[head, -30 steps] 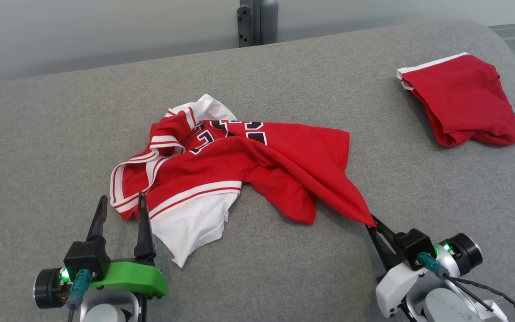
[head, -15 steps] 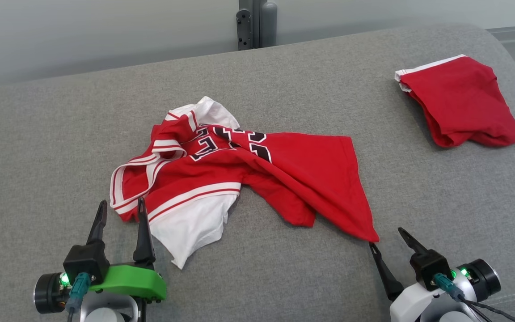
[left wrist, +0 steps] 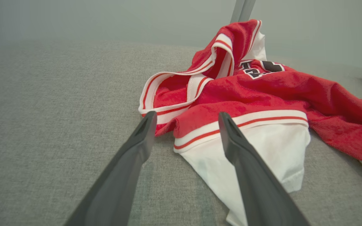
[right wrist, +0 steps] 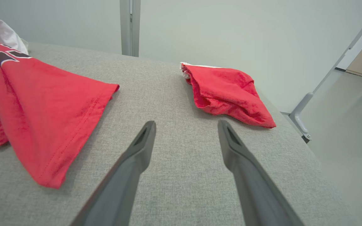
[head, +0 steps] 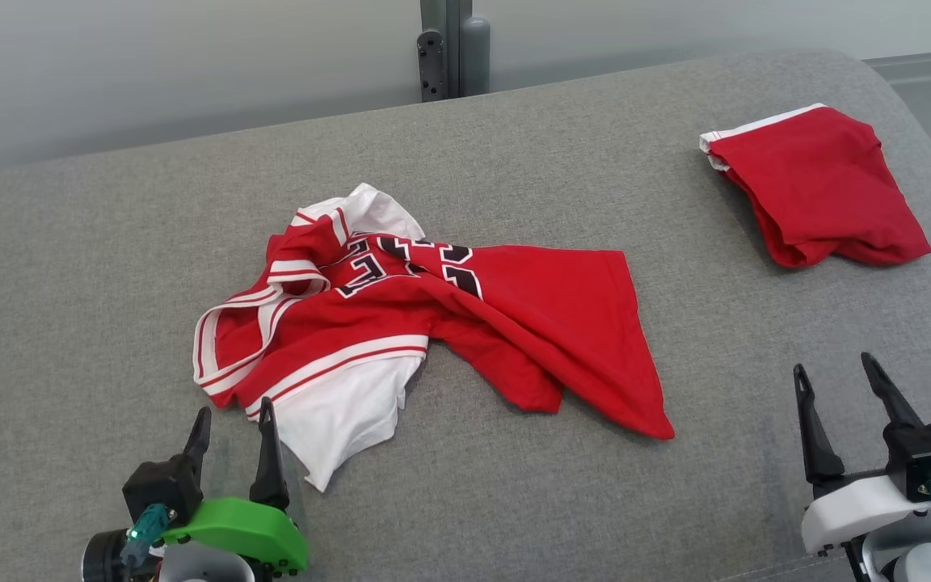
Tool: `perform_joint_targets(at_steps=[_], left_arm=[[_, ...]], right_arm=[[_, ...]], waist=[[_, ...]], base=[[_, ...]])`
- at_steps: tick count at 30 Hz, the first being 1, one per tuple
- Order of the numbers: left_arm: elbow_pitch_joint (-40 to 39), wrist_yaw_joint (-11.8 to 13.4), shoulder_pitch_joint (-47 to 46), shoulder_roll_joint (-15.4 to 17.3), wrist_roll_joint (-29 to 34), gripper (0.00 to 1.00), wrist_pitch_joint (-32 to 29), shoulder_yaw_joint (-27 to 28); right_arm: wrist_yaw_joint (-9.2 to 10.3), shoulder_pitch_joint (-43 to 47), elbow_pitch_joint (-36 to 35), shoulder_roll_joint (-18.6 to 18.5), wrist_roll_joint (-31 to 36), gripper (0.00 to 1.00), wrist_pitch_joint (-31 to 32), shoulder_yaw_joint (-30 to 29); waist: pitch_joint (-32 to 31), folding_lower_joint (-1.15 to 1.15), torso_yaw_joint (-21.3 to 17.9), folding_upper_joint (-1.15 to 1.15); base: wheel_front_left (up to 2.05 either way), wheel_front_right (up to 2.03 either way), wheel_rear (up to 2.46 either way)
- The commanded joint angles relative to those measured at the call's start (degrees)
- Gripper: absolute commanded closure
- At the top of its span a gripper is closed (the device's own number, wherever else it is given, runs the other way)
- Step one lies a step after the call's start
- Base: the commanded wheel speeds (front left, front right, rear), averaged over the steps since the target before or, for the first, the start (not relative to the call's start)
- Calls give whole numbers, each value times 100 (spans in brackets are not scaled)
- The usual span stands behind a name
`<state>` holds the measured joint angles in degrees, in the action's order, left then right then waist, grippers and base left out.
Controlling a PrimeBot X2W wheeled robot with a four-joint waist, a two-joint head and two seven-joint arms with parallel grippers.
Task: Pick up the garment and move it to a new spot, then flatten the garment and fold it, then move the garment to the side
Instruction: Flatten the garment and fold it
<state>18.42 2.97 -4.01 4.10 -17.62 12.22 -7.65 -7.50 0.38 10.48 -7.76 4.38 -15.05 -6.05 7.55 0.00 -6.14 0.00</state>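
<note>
Nearest the robot, the left gripper (head: pixel 235 406) stands with its fingers (left wrist: pixel 127 169) spread wide and empty, right at the jersey's (head: pixel 514 315) near-left edge. Its tips reach the striped hem, and the white panel (head: pixel 344 412) lies under and beside the right-hand finger without being pinched. The right gripper (head: pixel 833 364) is also open and holds nothing. It sits well to the right of the jersey's pointed red corner (head: pixel 659 428), with bare grey padded surface (head: pixel 740 485) between them.

The jersey lies crumpled near the middle of that surface, its long axis running left to right from the striped armhole to the red corner. The left arm is therefore much the nearer. Far beyond the jersey to the right rests a folded red garment (head: pixel 821 194), well apart.
</note>
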Motion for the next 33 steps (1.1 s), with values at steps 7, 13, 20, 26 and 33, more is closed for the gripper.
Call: perform_joint_targets(at_steps=[7, 13, 20, 26, 33], left_arm=[[738, -75, -321, 15, -101, 0, -309, -81], [1359, -98, -827, 37, -123, 0, -310, -100], [1763, -92, -1342, 180, -64, 100, -21, -53], [1817, 14, -1694, 459, 11, 100, 183, 95], [2247, 18, -2161, 670, 128, 100, 216, 64]], right_arm=[[2, -216, -703, 171, 107, 0, -17, -93], [2, -367, -917, 228, 123, 0, -16, 62], [2, -440, -1041, 256, 113, 0, -17, 113], [2, -499, -1061, 289, 97, 0, -17, 112], [2, -622, -1019, 345, 144, 0, -17, -32]], waist=[[115, 0, -13, 0], [264, 0, -40, 0], [433, 0, -90, 0], [559, 0, -122, 0], [682, 0, -221, 0]], base=[[0, 0, 0], [0, 0, 0], [0, 0, 0], [0, 0, 0], [0, 0, 0]])
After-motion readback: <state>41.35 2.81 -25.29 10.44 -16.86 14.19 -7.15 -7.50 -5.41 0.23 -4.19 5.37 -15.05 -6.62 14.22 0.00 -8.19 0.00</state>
